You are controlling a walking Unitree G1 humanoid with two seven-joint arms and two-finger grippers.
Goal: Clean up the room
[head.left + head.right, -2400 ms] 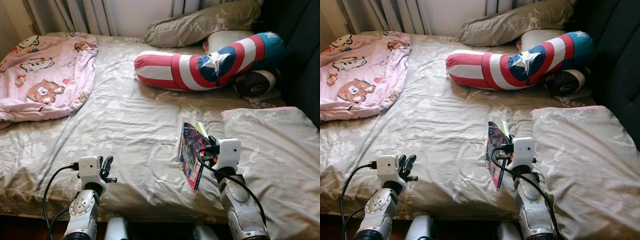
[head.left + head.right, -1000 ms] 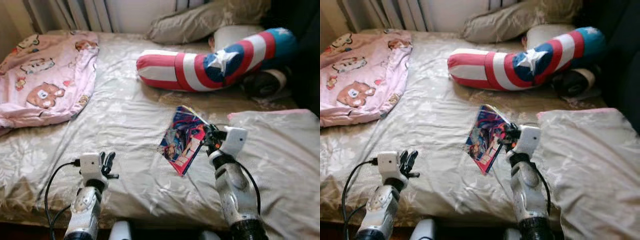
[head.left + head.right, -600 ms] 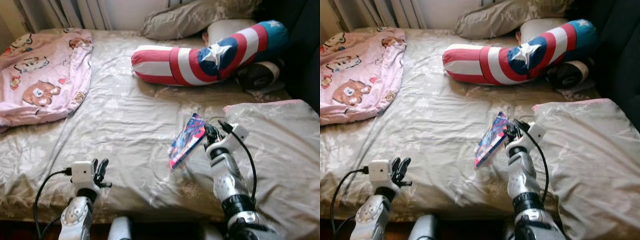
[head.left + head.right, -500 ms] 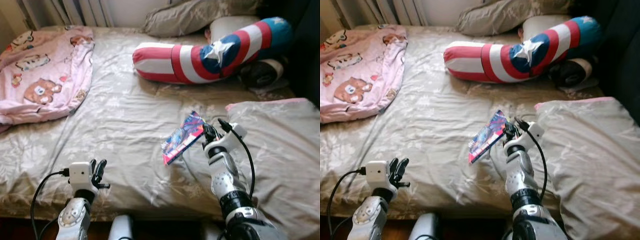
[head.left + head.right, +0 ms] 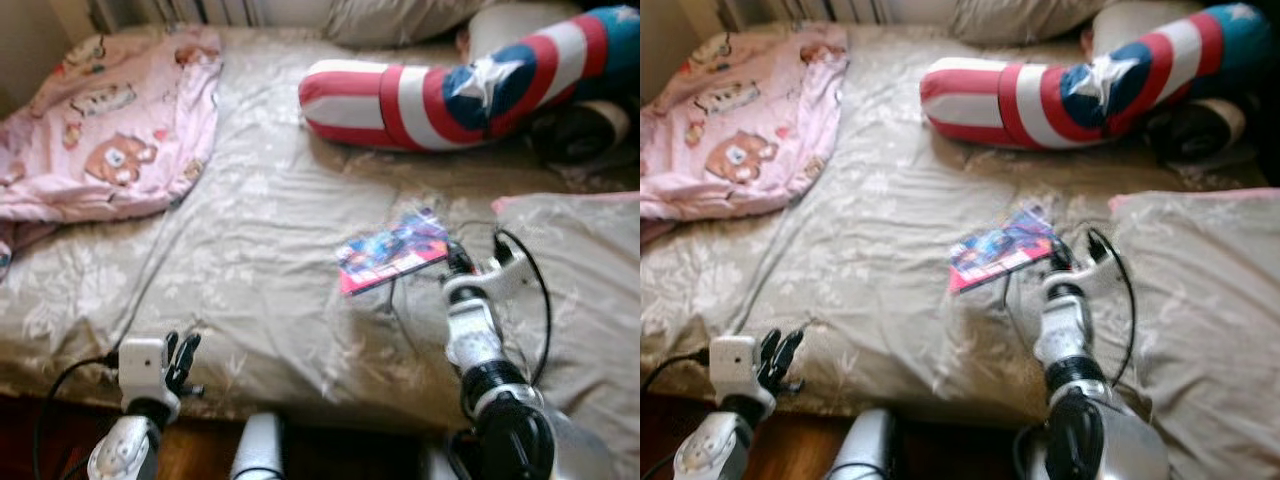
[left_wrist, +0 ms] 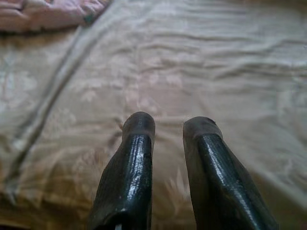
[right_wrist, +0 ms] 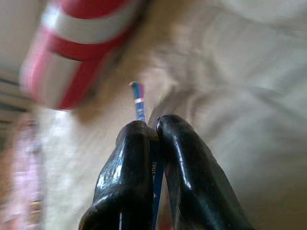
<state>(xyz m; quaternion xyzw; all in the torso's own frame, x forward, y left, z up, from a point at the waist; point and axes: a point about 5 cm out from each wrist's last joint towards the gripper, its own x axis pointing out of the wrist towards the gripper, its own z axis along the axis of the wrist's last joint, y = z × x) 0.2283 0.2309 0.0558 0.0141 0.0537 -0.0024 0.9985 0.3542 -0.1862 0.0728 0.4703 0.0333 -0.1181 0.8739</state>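
In the head views, your right gripper (image 5: 455, 262) is clenching one edge of a thin magazine (image 5: 392, 252), which is sticking out to the gripper's left, roughly level above the bed (image 5: 250, 230). A striped cushion (image 5: 440, 90) is lying well beyond it, a pink blanket (image 5: 110, 130) far off to its left. Your left gripper (image 5: 180, 362) is hanging idle over the bed's near edge.

In the left wrist view, the fingers (image 6: 132, 167) are standing slightly parted, grasping nothing, over bare sheet.

In the right wrist view, the fingers (image 7: 180, 163) are pinching the magazine (image 7: 138, 103) edge-on. You are probably handling something light, floppy and slick, so pinch near the spine.
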